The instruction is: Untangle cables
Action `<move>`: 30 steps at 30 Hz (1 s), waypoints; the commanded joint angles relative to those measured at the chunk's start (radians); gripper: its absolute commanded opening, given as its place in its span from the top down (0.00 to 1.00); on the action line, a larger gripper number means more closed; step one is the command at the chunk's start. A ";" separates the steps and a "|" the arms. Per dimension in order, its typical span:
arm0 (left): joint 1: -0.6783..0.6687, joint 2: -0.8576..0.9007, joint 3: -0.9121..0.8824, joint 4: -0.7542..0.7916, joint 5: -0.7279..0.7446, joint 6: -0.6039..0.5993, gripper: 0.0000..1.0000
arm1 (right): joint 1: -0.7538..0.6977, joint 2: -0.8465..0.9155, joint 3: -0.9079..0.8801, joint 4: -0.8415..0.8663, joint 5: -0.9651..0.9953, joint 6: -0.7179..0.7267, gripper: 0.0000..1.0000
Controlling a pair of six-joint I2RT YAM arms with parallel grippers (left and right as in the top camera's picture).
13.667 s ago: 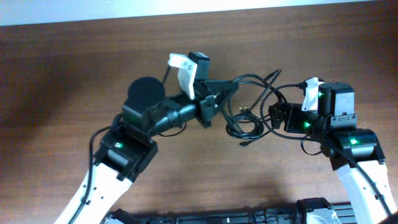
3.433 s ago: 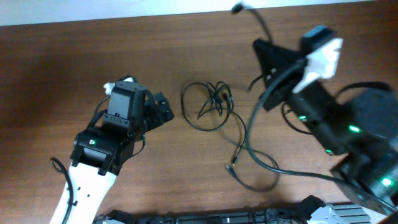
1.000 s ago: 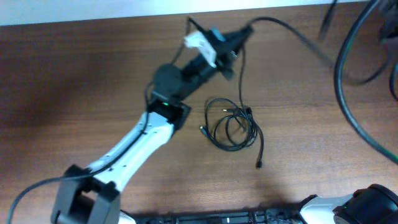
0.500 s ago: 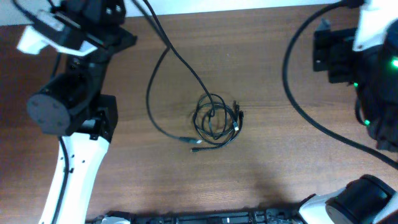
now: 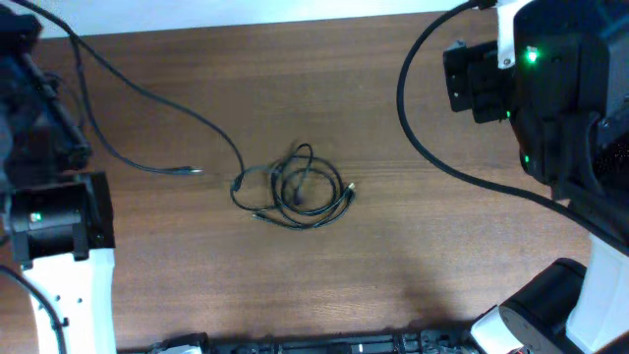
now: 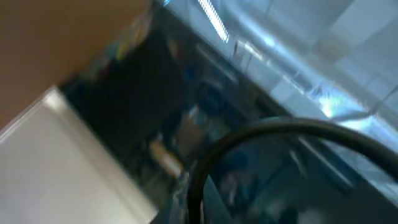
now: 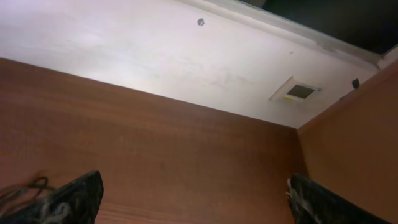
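Note:
A small tangle of thin black cables (image 5: pixel 295 189) lies on the wooden table (image 5: pixel 324 88) near its middle. One separate black cable (image 5: pixel 138 93) runs from the top left down to its free end left of the tangle, apart from it. My left arm (image 5: pixel 44 211) is raised at the left edge. The left wrist view is blurred and shows that cable (image 6: pixel 273 127) rising from between the jaws. My right gripper (image 7: pixel 196 202) is open and empty, with its fingertips (image 7: pixel 71 199) wide apart above bare table. My right arm (image 5: pixel 536 88) is raised at the right.
A thick black arm cable (image 5: pixel 418 128) loops beside my right arm, over the table's right part. A white wall (image 7: pixel 186 56) runs along the table's far edge. A bit of cable (image 7: pixel 25 186) shows at the lower left of the right wrist view.
The held cable's free end has slid left, away from the tangle. The tangle has shifted a little left. Both arms have moved further out toward the table's sides.

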 commanded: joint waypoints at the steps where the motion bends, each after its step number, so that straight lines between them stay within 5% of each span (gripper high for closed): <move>1: -0.074 -0.001 0.004 -0.014 0.107 -0.140 1.00 | -0.002 0.005 0.002 0.002 -0.006 0.014 0.07; 8: -0.100 -0.006 0.005 0.323 0.134 -0.140 1.00 | -0.002 0.032 -0.062 -0.034 -0.192 -0.078 0.06; 11: -0.100 -0.032 0.008 0.351 0.069 -0.127 1.00 | -0.047 0.095 -0.176 -0.031 -0.322 -0.116 0.07; 13: -0.100 -0.041 0.008 0.336 -0.015 0.080 1.00 | -0.085 0.141 -0.241 -0.020 -0.401 -0.116 0.06; 18: -0.049 -0.017 0.008 0.154 -0.274 0.542 1.00 | -0.160 0.197 -0.280 0.025 -0.523 -0.120 0.06; 22: 0.143 0.034 0.008 -0.106 -0.262 0.577 1.00 | -0.212 0.199 -0.280 0.047 -0.645 -0.119 0.06; 25: 0.319 0.105 0.008 -0.330 -0.105 0.616 1.00 | -0.257 0.199 -0.280 0.048 -0.703 -0.119 0.07; 30: 0.498 0.293 0.008 -0.463 0.023 0.791 1.00 | -0.270 0.199 -0.280 0.048 -0.705 -0.119 0.07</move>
